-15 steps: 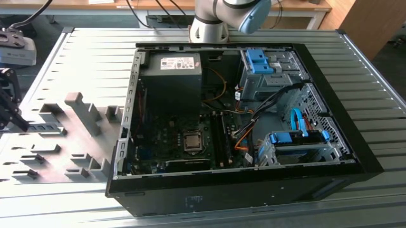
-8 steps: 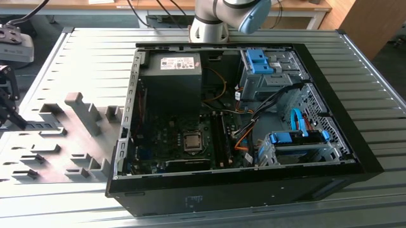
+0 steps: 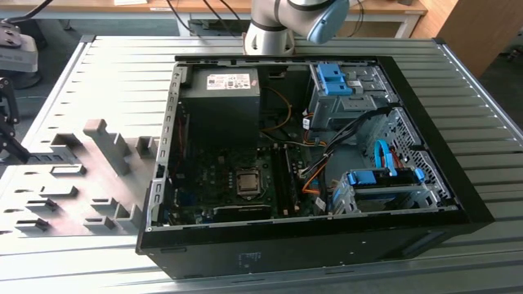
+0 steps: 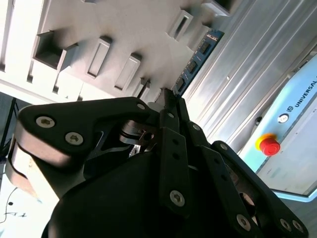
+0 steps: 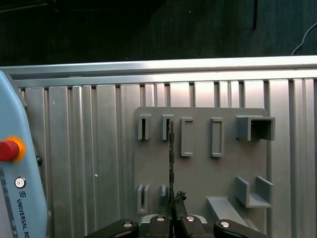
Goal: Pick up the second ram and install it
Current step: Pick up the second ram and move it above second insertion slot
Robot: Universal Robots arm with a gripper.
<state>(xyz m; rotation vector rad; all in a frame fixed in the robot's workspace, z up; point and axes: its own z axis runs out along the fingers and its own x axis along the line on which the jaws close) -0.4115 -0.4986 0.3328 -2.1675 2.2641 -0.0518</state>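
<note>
Second ram [image 5: 171, 158] was in the claw [image 5: 171, 219] when we looked. In the first wrist view we saw it from its thin edge, like a dark line. The claw had its two fingers pressed together on the near end of the stick, one on each flat side. The rest of the stick poked out past the fingertips. It hung over the grey fixture plate [image 5: 203, 173], in line with one of the little slots. We could not tell if the far end touched the plate. In the second wrist view we saw the flat side of the second ram, green-blue with small black chips on it.

We thought the stick would be light and stiff. It would not bend much, but it could snap or get scratched, so it needed gentle care. Its sides looked smooth, so it might slip in a loose grip. We thought the best place to hold it was on the flat sides near one end, away from the edge that goes into a slot. The open computer case [image 3: 310, 153] sat beside the plate on the table [image 3: 474, 122].
</note>
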